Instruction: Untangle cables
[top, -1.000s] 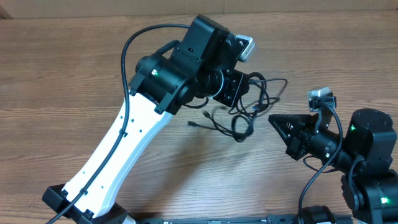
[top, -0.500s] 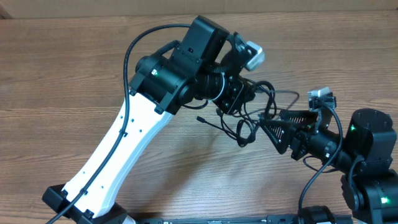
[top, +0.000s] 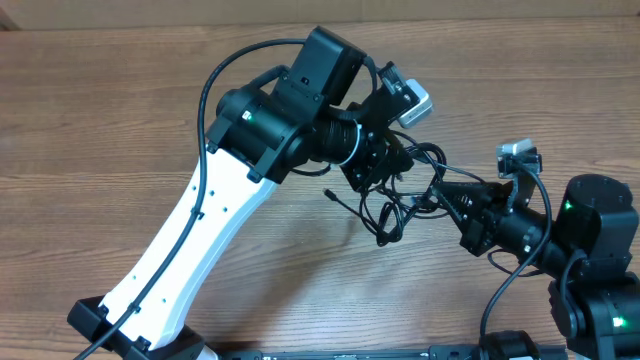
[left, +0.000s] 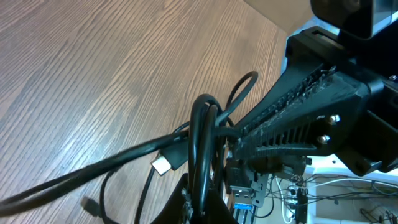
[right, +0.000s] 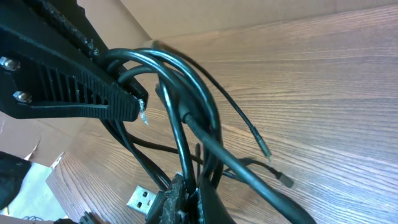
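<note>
From overhead, the left gripper (top: 378, 172) and the right gripper (top: 440, 192) point toward each other over the table (top: 100, 110). The cables (top: 398, 205) are bunched in a dark knot between them. One loose end with a small tip (top: 330, 193) trails out on the side of the left gripper away from the right one. From this height the strands merge with the black fingers, and neither grip can be read.

The left wrist view does show the grip. The left gripper's jaws are pressed together on several strands, which rise from its fingertips in a tall narrow loop. Just beside them hangs a silvery plug (left: 162, 165). The ribbed fingers of the right gripper come in from the far side as a single closed wedge, with its tip touching the loop.

The right wrist view adds that the right gripper's jaws are also together, and strands come out from between them at the tip. These strands arch over to the left gripper, and a USB plug (right: 142, 199) lies beside them. Two thin ends with small tips (right: 264, 149) stick out beyond the arch, clear of the wood.

How many separate cords there are cannot be told, because they cross and cover each other in every view. The bottom of both wrist views cuts off the lower ends.
</note>
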